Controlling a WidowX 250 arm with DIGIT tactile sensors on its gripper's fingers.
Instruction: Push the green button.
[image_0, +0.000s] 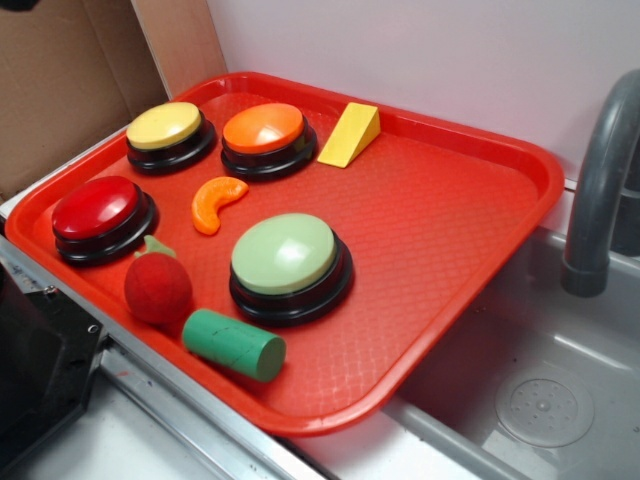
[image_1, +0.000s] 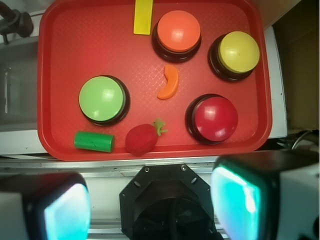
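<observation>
Behind my workspace stands a plain pale wall (image_0: 420, 60), evenly lit with no hard shadows. To one side of it leans a brown cardboard panel (image_0: 60, 80). Beside the red tray (image_0: 470, 230) lies a grey sink basin (image_0: 540, 370) with a round drain (image_0: 545, 405), and a dark grey faucet (image_0: 600, 190) arches above it. A metal-edged surface (image_0: 170, 410) runs along the front.
</observation>
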